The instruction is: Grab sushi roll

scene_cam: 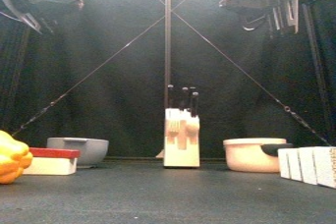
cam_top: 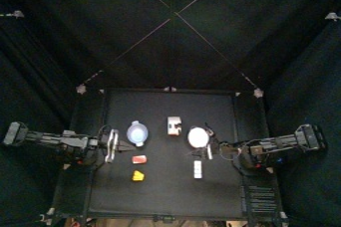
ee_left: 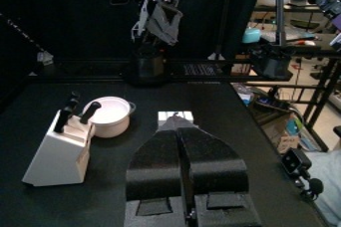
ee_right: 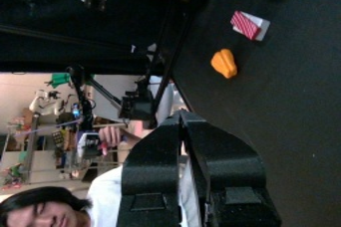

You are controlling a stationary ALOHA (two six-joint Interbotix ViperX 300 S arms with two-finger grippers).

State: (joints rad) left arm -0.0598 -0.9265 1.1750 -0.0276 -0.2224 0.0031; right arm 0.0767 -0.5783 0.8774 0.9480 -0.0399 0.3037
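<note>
The left gripper (ee_left: 188,153) hangs over the table's left edge, its jaws pressed together. The right gripper (ee_right: 194,151) sits raised by the table's right edge, wrist rolled sideways, jaws apparently closed with nothing visible between them.

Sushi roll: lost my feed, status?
Left gripper shut, right gripper shut, both empty. Sushi roll lies free on table. Nothing blocking it.

Knife block (cam_top: 174,125) mid-table (cam_top: 160,191), grey bowl (cam_top: 139,132) to its left, white pot (cam_top: 198,135) to its right, red-white block (cam_top: 139,158) and yellow-orange piece (cam_top: 138,174) front-left of it.
</note>
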